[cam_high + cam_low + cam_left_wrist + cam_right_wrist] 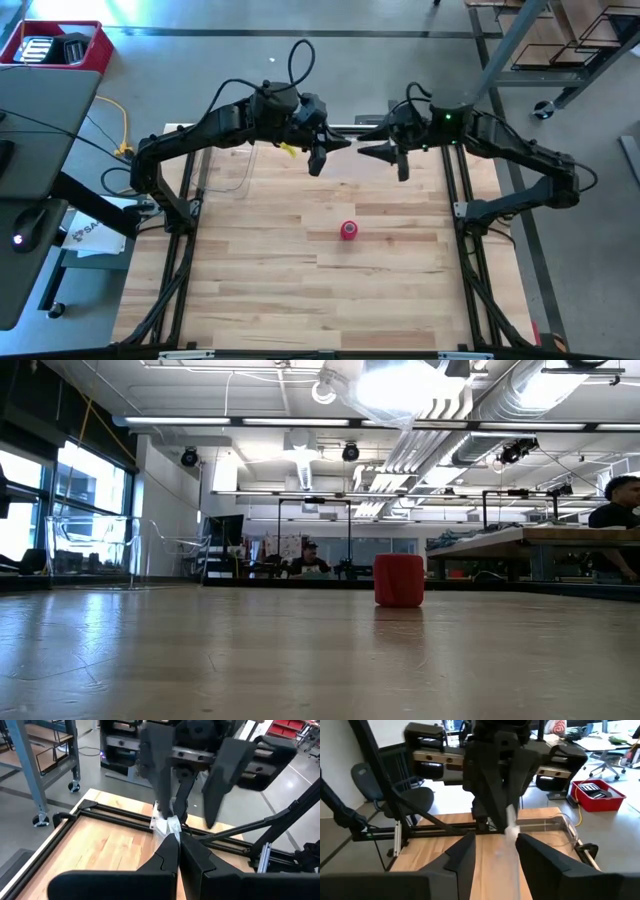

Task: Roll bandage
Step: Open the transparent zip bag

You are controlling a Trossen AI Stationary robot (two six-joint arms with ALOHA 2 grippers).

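The bandage (348,231) stood alone on the table (250,270) as a small red roll, well apart from both grippers and nearer the front edge than they were. Both arms hung raised at the far side, facing each other. The left gripper (318,160) was shut, its fingers pinching a scrap of crinkled clear plastic (169,826) between the tips. The right gripper (401,165) stood partly open and held nothing.

The roll looked finished, so what remained, I judged, was clearing off: the left should carry its plastic clear of the roll and let go only well to the side, neither arm dipping toward the bandage.

By count: one bandage, one scrap of plastic, two grippers.
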